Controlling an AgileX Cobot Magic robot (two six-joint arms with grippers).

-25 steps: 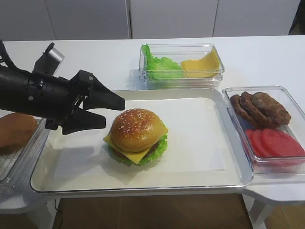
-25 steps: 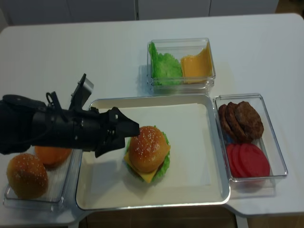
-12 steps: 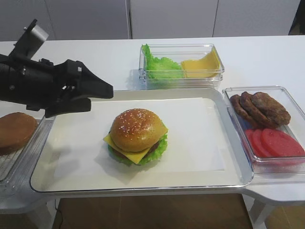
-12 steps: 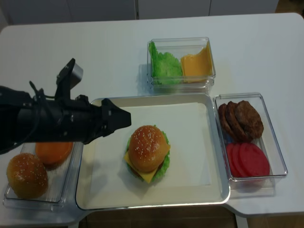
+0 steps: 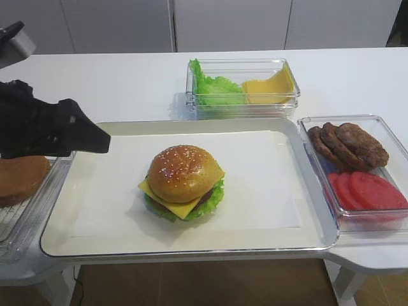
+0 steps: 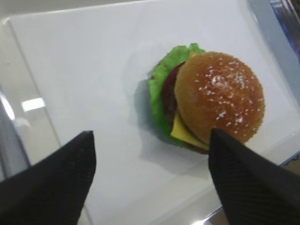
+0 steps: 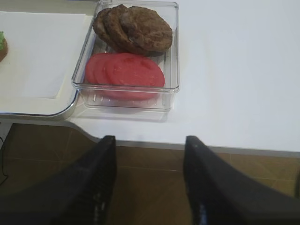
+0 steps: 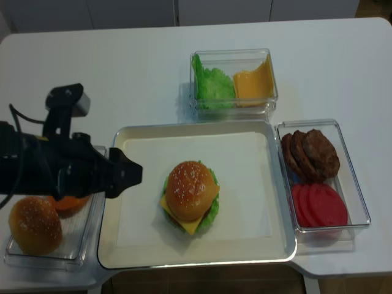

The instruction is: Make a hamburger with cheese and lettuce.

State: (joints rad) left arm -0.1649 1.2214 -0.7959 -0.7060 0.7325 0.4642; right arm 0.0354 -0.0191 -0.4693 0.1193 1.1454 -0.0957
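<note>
A: High view first. What's the surface?

B: A white table (image 5: pixel 127 83) with white cabinet fronts behind it. On it, a metal tray (image 5: pixel 191 250) lined with white paper. The hamburger (image 5: pixel 183 182) sits upright near the tray's middle, sesame bun on top, stack axis vertical. The cheese (image 5: pixel 183 208) pokes a corner toward the camera; the lettuce (image 5: pixel 215 197) frills out on the right.

A: And the left gripper (image 5: pixel 89 137)?

B: It is at the tray's left edge, apart from the burger, tips pointing right. Its jaws overlap here, so this view doesn't show the gap.

A: Right wrist view?

B: The right gripper (image 7: pixel 149 180) hangs spread and empty off the table's front edge, near a clear box (image 7: pixel 173 56) of patties and tomato slices.

A: Left wrist view?

B: The fingers (image 6: pixel 51 187) stand wide apart, nothing between them, above the tray paper. The burger lies ahead, toward the right finger, cheese corner toward the camera.

A: Second high view?

B: From above, the burger sits just left of the tray's centre. The left gripper overhangs the tray's left rim, beside a box holding buns (image 8: pixel 35 225).
</note>
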